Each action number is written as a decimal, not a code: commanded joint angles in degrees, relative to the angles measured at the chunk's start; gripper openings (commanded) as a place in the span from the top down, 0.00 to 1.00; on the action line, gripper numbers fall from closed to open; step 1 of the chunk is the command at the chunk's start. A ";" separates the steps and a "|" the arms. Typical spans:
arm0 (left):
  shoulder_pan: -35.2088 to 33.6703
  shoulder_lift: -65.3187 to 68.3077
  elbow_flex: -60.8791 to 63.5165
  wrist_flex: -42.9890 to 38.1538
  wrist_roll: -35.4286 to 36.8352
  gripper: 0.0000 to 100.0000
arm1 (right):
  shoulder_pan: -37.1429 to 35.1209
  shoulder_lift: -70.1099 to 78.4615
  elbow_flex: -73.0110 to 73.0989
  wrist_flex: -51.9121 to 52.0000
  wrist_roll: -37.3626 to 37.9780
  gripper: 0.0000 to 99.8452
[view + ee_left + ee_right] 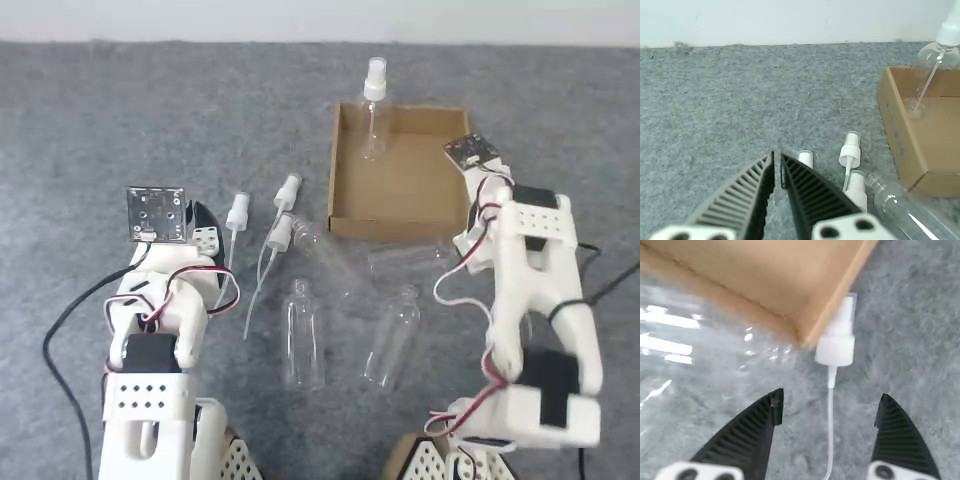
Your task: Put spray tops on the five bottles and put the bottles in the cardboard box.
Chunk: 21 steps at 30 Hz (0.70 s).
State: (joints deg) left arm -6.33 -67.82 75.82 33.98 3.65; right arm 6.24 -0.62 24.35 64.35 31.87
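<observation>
right gripper [831, 399] hung wide apart above a spray top [836, 347] at the 4 o'clock corner of the cardboard box [765, 290] — lined up to grab | left gripper [777, 160] sat pinched together, empty

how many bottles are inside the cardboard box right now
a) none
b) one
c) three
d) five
b, one bottle with its spray top on stands in the cardboard box, and nothing else is inside it.
</observation>
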 commanded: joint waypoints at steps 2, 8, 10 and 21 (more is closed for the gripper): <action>0.18 -0.88 -0.57 -1.58 0.18 0.99 | 1.80 9.10 -10.20 -1.01 0.79 0.73; 0.18 -0.88 -0.57 -1.58 0.18 0.99 | 2.15 15.78 -14.33 -4.18 0.53 0.73; 0.18 -0.88 -0.57 -1.58 0.18 0.99 | 2.24 16.75 -14.33 -5.93 0.44 0.73; 0.18 -0.88 -0.57 -1.58 0.18 0.99 | 8.40 17.36 -15.65 -7.52 -2.20 0.74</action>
State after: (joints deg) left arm -6.33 -67.82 75.82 33.89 3.65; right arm 11.78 17.67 13.54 57.58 30.55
